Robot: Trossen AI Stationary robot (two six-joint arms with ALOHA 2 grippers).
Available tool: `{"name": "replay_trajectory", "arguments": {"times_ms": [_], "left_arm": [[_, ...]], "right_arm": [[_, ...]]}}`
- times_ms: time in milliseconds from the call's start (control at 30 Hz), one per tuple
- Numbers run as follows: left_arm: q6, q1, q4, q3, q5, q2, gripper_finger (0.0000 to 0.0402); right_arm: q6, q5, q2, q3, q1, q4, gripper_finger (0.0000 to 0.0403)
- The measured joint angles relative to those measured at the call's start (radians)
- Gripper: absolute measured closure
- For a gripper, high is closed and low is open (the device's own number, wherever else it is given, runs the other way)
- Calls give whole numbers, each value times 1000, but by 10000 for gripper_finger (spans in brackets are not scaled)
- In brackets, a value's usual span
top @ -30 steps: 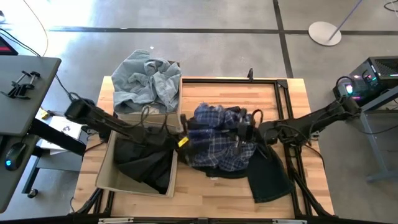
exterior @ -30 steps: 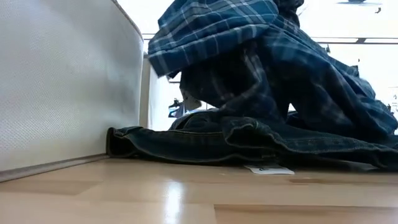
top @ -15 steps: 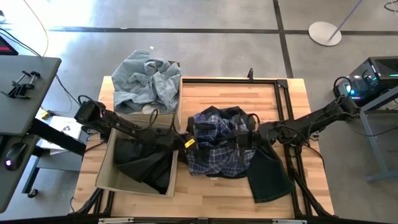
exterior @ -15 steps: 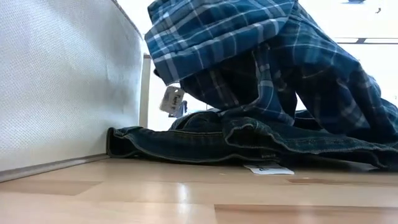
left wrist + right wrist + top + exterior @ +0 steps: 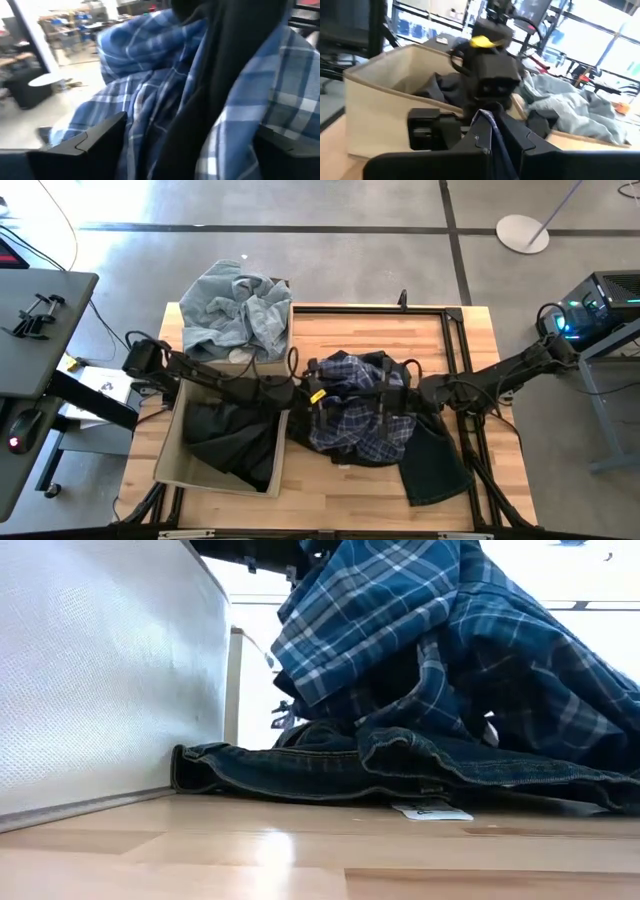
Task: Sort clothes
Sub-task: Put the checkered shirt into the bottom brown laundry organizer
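**A:** On the left side of the table, what's sitting near the left gripper (image 5: 308, 392)?

**B:** Behind it and off to its outer side there's a beige bin (image 5: 232, 358) heaped with pale blue denim clothes (image 5: 236, 308). Right along that arm is a second bin (image 5: 172, 442) with black clothes (image 5: 232, 438) in it. The gripper itself is just past that bin's edge, pushed into the plaid shirt (image 5: 358, 412). In the wrist view the two fingers (image 5: 82, 145) are spread wide with plaid bunched between them, so it looks open around the cloth, not pinching.

**A:** And the other side?

**B:** The right gripper (image 5: 392, 392) faces the left one from across the shirt, and the two are near each other. Its fingers (image 5: 505, 134) are squeezed onto a thin fold of the plaid (image 5: 485, 130), so that one's clamped on the shirt. The shirt is lifted off the table, which the low view shows pretty well (image 5: 440, 650).

**A:** Anything under it?

**B:** Dark denim jeans (image 5: 400, 768) lie flat on the table (image 5: 300, 860) below the shirt, sticking out past the right gripper toward the front edge (image 5: 434, 465).
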Motion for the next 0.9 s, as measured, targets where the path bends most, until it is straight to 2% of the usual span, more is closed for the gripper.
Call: {"name": "replay_trajectory", "arguments": {"times_ms": [133,267,367,533,600,700,900], "left_arm": [[-19,25,22,-1,128,0,121],[-35,43,48,-2,244,0,172],[-61,54,63,-2,335,1,229],[-63,53,65,-2,344,1,363],[-60,53,65,-2,341,1,387],[-56,52,60,-2,316,2,383],[-29,52,69,-2,301,-7,396]], "right_arm": [[0,-25,0,2,0,18,397],[0,-25,-2,3,0,25,397],[0,-25,-2,3,-1,25,397],[23,-24,-2,3,-1,20,385],[56,-24,-8,3,-1,-2,365],[144,-24,-40,4,-1,-112,319],[397,-93,-153,96,-1,-556,208]]}}
